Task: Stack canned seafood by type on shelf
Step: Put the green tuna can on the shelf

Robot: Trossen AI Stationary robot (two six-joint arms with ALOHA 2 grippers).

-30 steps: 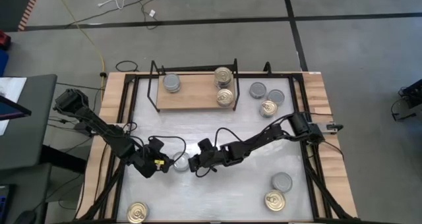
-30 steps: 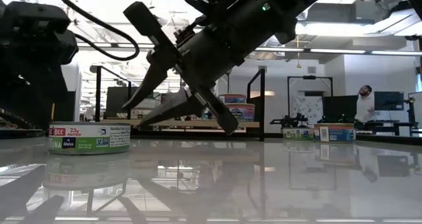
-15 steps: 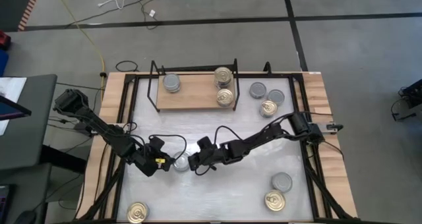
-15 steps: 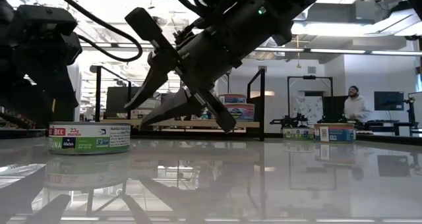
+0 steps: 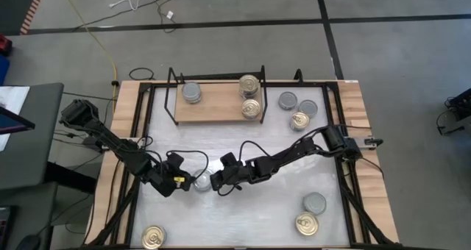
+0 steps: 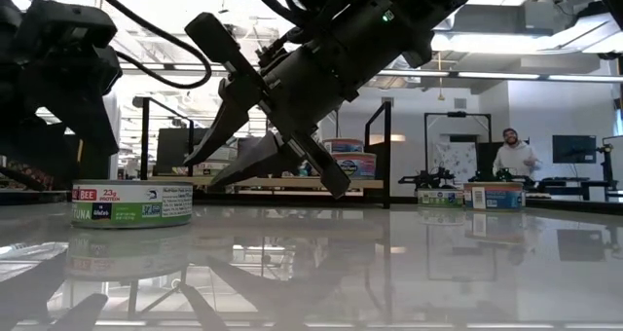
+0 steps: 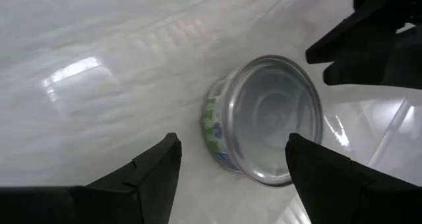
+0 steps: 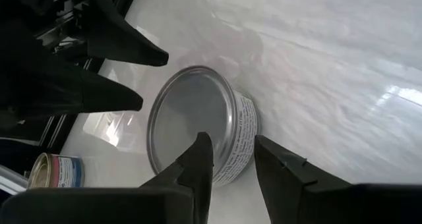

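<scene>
A silver-topped tin [image 5: 200, 182] with a green label stands on the white tabletop between my two grippers. In the low view this tin [image 6: 131, 204] rests flat on its base. My left gripper [image 5: 185, 182] is open on the tin's left; in its wrist view, the left gripper [image 7: 232, 141] has a finger on either side of the tin [image 7: 264, 128], short of it. My right gripper [image 5: 214, 182] is open on the tin's right, and in the low view it [image 6: 258, 165] hangs above the table. The shelf [image 5: 213, 109] carries one silver tin [image 5: 191, 93] and two gold tins [image 5: 251, 95].
Two silver tins [image 5: 297, 104] and a gold one [image 5: 299, 120] stand right of the shelf. A silver tin [image 5: 315, 203] and a gold tin [image 5: 307, 223] sit near the right front corner. Another gold tin [image 5: 153, 237] sits at the left front. A person [image 6: 514, 156] moves in the room behind.
My right gripper has stayed still beside the tin between the grippers. The tin has stayed in place.
</scene>
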